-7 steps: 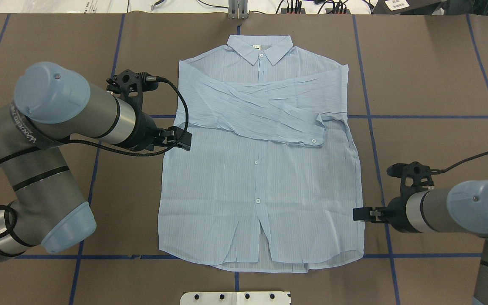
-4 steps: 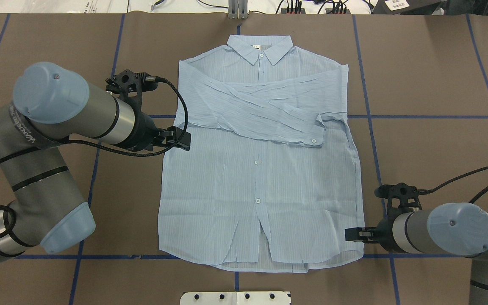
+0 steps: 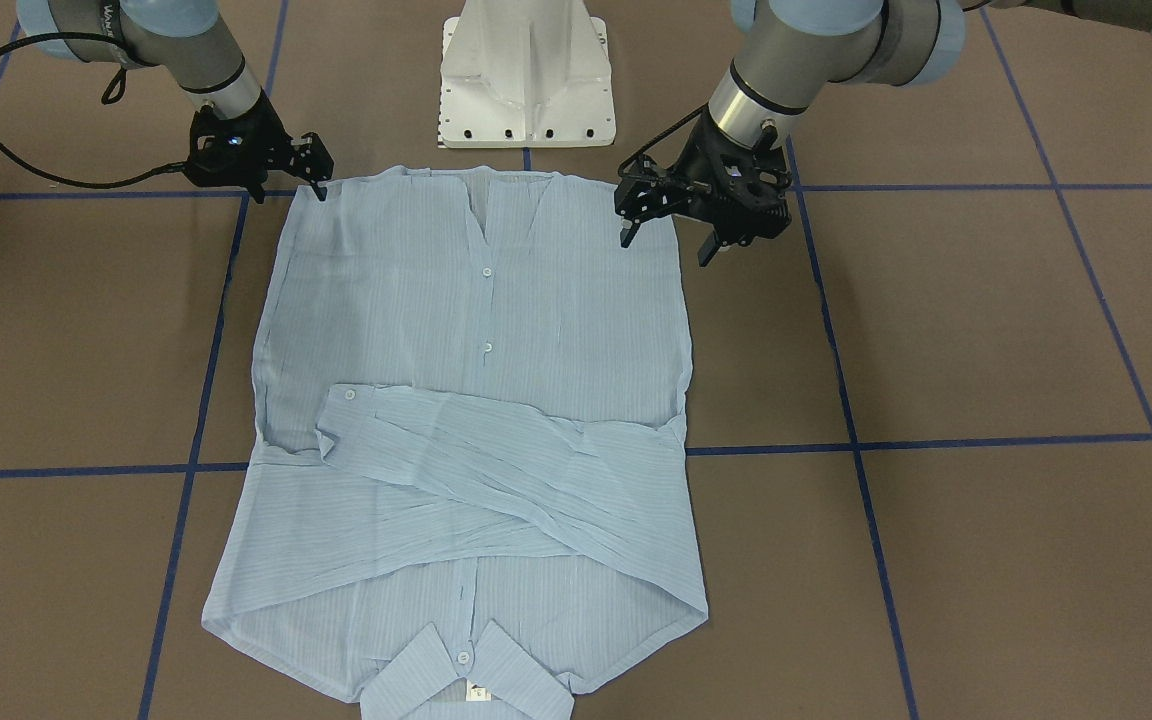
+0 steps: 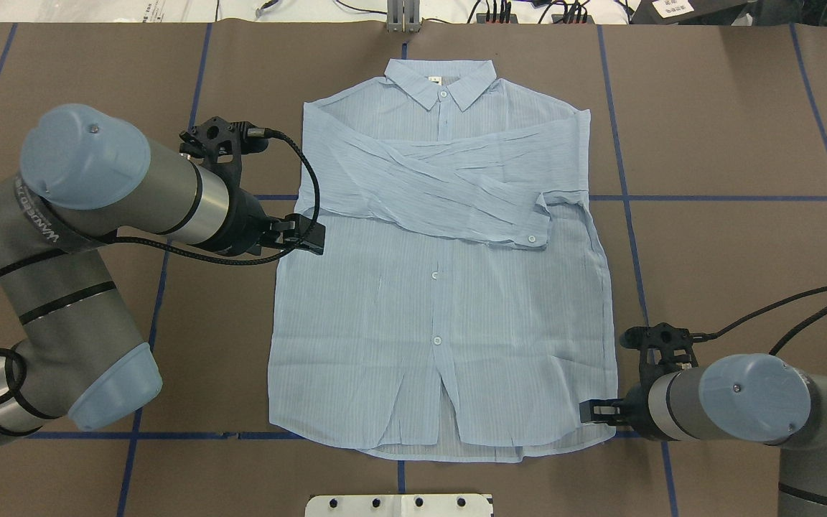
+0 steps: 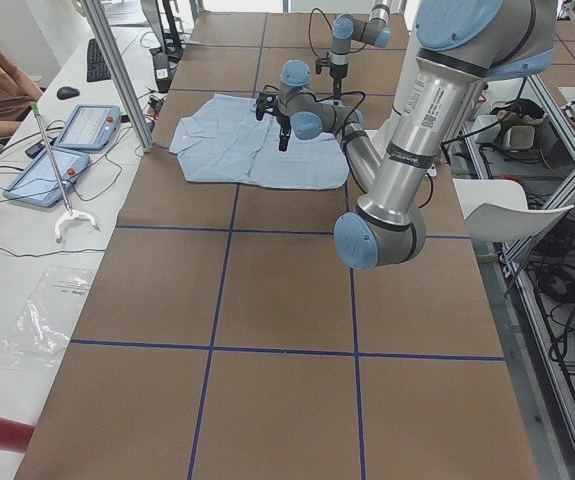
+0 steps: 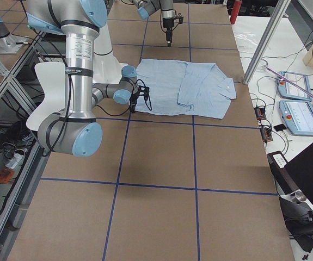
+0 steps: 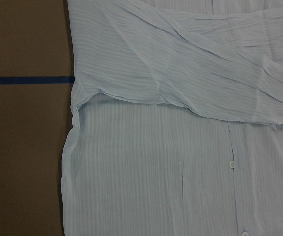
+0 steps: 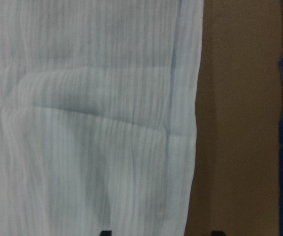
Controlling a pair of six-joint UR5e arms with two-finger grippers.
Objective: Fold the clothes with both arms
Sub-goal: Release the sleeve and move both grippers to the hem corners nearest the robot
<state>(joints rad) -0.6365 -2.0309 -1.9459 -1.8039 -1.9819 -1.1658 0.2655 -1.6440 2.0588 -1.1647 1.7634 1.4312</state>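
Pale-blue shirt (image 4: 442,323): flat on the table just beyond the white base (image 4: 399,505), hem nearest it, sleeves crossed
Handling: thin, limp, light; likely sags unless both corners lift together
Hold: hem corners, pinching both layers
Right gripper (image 4: 589,413): jaws apart, straddling the hem edge right of the base
Left gripper (image 4: 313,237): spread, empty, farther from the base

Pale lettering that begins "WAND", the rest curving out of sight, runs along the silver tubular left arm (image 4: 40,230) at the overhead view's left. "WAN" shows on the silver tubular right arm (image 3: 176,45) at the front-facing view's upper left. Print on the white paper label (image 4: 673,7) at the overhead view's upper right is too small to read.
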